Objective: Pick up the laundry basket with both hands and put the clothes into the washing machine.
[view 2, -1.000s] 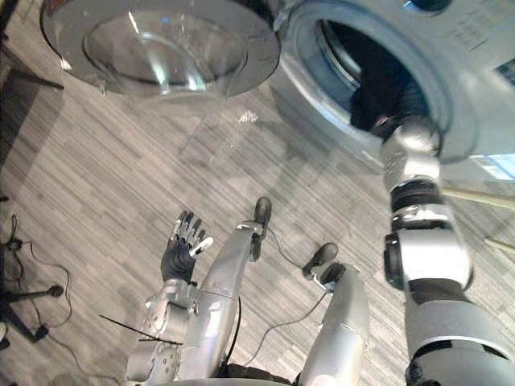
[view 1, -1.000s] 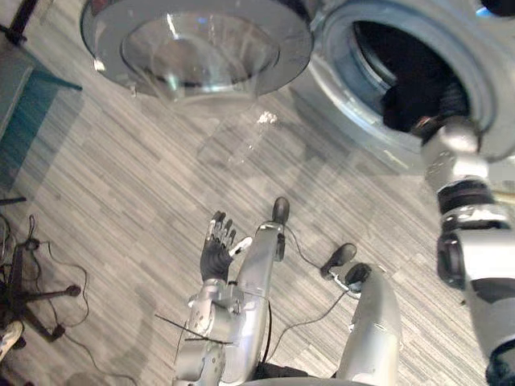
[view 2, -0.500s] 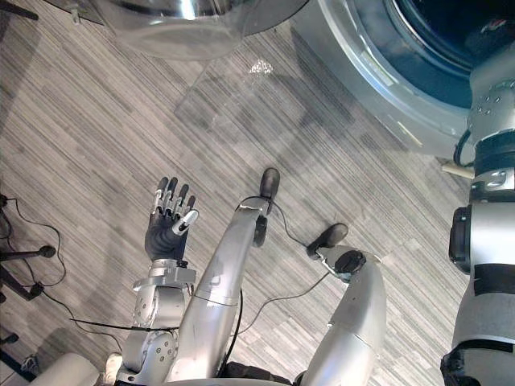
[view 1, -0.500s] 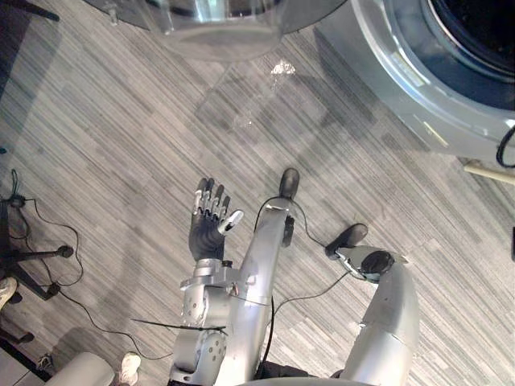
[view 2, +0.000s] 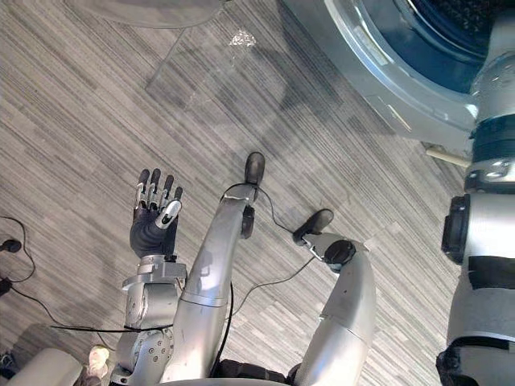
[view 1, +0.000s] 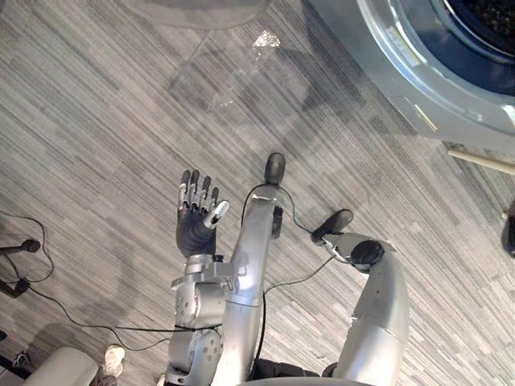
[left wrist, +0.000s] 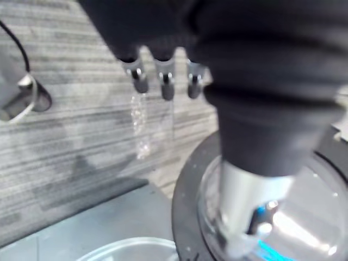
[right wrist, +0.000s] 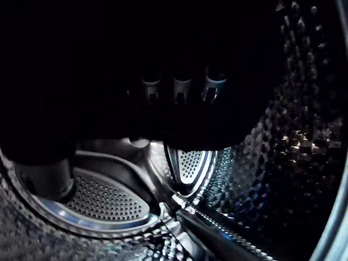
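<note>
Your left hand (view 1: 195, 225) is raised over the floor (view 1: 96, 121), palm down, fingers straight and slightly spread, thumb out to the side. It holds nothing and touches nothing. In the left wrist view its dark-tipped fingers (left wrist: 165, 87) show against the floor and the thumb (left wrist: 242, 201) stands apart from them. The glass of the open door (left wrist: 187, 217) shows past it.

The washer (view 1: 418, 72) stands ahead of you to the right, its pale ring around the dark mouth. The door's lower edge (view 1: 193, 10) hangs ahead on the left, well apart from your left hand.

Your right arm (view 2: 491, 233) runs up the right side and reaches into the washer's mouth, so the right hand (right wrist: 179, 89) is inside the drum (right wrist: 261, 163). The right wrist view shows a row of its fingers against a black mass. That mass may be dark clothes, but the drum is too dim for you to be sure. For the same reason you cannot tell whether that hand is grasping anything or how far its fingers are bent. Below the fingers you can see the perforated steel wall and a ribbed paddle (right wrist: 187, 166).

A thin pale stick (view 1: 483, 161) lies on the floor just beside the washer's base. A person's light shoe (view 1: 111, 359) rests on the floor behind your left arm.
</note>
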`<state>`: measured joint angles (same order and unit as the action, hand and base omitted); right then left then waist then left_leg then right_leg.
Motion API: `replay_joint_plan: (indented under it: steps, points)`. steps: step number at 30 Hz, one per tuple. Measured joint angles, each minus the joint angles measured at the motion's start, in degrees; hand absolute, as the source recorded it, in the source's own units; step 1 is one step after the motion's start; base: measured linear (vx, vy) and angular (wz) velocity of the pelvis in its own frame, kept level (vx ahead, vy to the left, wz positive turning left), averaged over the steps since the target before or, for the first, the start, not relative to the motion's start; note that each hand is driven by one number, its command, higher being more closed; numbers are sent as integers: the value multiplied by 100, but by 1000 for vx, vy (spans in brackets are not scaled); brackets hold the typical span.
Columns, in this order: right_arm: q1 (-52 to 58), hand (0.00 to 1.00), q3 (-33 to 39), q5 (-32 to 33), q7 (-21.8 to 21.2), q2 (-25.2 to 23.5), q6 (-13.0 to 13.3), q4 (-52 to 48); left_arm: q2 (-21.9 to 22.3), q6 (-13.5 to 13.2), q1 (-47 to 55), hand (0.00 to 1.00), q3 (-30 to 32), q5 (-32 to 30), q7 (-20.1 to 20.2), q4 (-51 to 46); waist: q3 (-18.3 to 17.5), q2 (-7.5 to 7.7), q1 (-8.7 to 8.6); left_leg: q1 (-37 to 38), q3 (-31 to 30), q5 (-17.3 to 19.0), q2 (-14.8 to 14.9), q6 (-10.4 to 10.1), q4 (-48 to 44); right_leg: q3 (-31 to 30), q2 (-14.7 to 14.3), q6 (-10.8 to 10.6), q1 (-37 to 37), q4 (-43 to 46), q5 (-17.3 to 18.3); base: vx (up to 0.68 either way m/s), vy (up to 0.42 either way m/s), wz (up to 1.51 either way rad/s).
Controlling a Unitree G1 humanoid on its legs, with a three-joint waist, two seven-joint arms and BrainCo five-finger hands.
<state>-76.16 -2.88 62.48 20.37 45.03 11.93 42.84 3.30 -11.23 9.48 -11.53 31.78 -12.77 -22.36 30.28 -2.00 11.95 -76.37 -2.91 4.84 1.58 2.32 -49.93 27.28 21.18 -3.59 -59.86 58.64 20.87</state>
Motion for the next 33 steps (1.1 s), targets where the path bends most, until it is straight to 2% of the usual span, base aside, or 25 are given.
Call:
replay_joint_plan:
  steps: [2, 4, 8, 11, 17, 21, 24, 27, 29, 30, 31, 33]
  points:
    - [366, 0, 80, -498, -93, -232, -90, -117, -4, -55, -60, 0, 73, 14, -8, 114, -2, 4, -7, 215, 56, -8, 49, -12, 134, -44, -46, 46, 154, -86, -42, -110, -24, -2]
    - [619, 0, 240, -937, -323, -547, -302, -68, -15, -62, -193, 0, 112, 13, -8, 396, -6, 6, 3, 524, 138, -87, 92, -68, 448, -98, -117, 6, 343, -327, -138, -124, -22, -3]
    - [1149, 0, 300, -1304, -510, -914, -462, 253, -16, -56, -207, 0, 262, 10, 24, 727, -13, 14, 2, 858, 162, -248, 136, -78, 837, -46, -238, 12, 627, -700, -300, -85, -28, -2]
    - [1647, 0, 503, -1504, -689, -1140, -637, 408, -14, -59, -285, 0, 328, 11, 33, 915, -14, 14, -2, 1064, 200, -342, 180, -98, 1103, -31, -332, 106, 785, -944, -416, -59, -41, -3]
    - [2178, 0, 729, -1660, -853, -1647, -694, 494, -24, -48, -475, 0, 316, 0, 98, 1298, -37, 27, -15, 1640, 260, -524, 233, -177, 1625, -27, -460, 195, 1206, -1297, -518, -37, -69, 2]
    - [2885, 0, 1290, -1652, -804, -2414, -652, 49, -24, -25, -511, 0, 334, -34, 144, 1435, -46, 43, -73, 2016, 316, -548, 271, -214, 1798, 2, -533, 224, 1561, -1470, -535, 3, -85, 5]
    - [3778, 0, 1653, -1638, -709, -3277, -545, -441, 0, -9, -525, 0, 532, -57, 152, 1677, -120, 171, -215, 2371, 395, -483, 291, -207, 1775, -68, -530, 221, 1883, -1534, -535, 48, -81, -1]
    - [4780, 0, 1664, -1735, -629, -3873, -530, -917, 4, 97, -525, 0, 675, -101, 156, 1896, -177, 274, -362, 2806, 524, -305, 349, -218, 1740, -144, -546, 158, 2310, -1569, -496, 30, -70, -4]
    - [5885, 0, 1660, -1962, -602, -4448, -492, -1284, -26, 102, -472, 0, 763, -101, 162, 2150, -302, 489, -450, 3507, 820, -112, 401, -209, 1823, -394, -532, 92, 2814, -1599, -446, 15, -100, -14]
    - [6403, 0, 1656, -2001, -628, -4596, -457, -1413, -30, 109, -382, 0, 758, -103, 200, 2206, -357, 551, -556, 3879, 916, -86, 406, -206, 1918, -439, -527, 36, 3134, -1666, -405, 10, -82, -6]
    - [6631, 0, 1656, -2060, -630, -4629, -455, -1490, -37, 112, -348, 0, 755, -104, 247, 2233, -409, 576, -575, 4006, 964, -86, 407, -207, 1984, -463, -527, 51, 3227, -1703, -390, 6, -92, 2]
    - [7446, 0, 1692, -2423, -661, -4689, -446, -1733, -136, 184, -148, 0, 737, -107, 315, 2325, -615, 636, -749, 4545, 1282, -124, 521, -264, 2266, -453, -532, 53, 3670, -1895, -384, 25, -117, 8]
